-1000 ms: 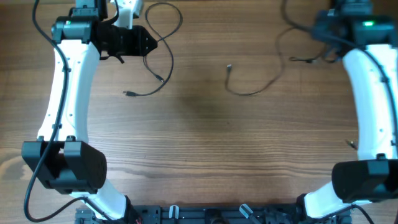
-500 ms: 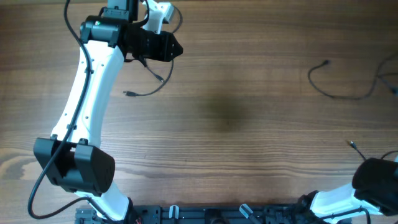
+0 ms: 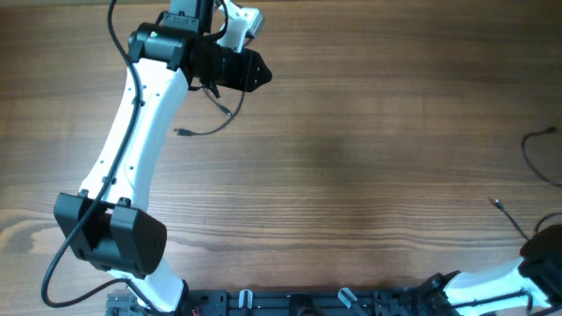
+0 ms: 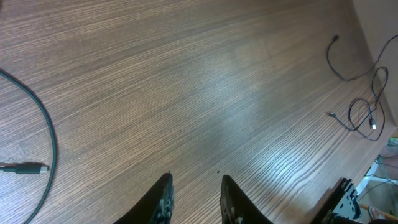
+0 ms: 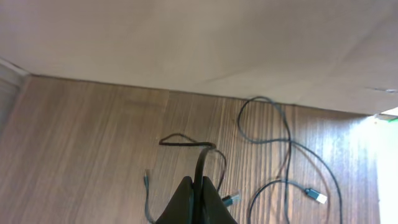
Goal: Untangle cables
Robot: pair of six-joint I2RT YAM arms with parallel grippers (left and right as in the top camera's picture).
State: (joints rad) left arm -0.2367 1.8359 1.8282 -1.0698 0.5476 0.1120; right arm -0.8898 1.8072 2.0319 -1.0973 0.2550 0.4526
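Cable point(image 5: 200, 165) pinched in right end effector point(image 5: 196, 198); left end effector point(image 4: 196, 199) spread apart

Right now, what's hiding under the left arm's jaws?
The left wrist view shows bare wooden table between the open jaws. From overhead, a thin black cord runs out from beneath them; its covered stretch cannot be seen.

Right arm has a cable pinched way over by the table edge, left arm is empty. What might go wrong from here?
1. The right fingers are shut on one black cable whose loop lies close to the other cables. Pulling may drag them into a tangle.
2. The left fingers are open over the bare table, with the left cable off to one side. Closing here would likely grab nothing.
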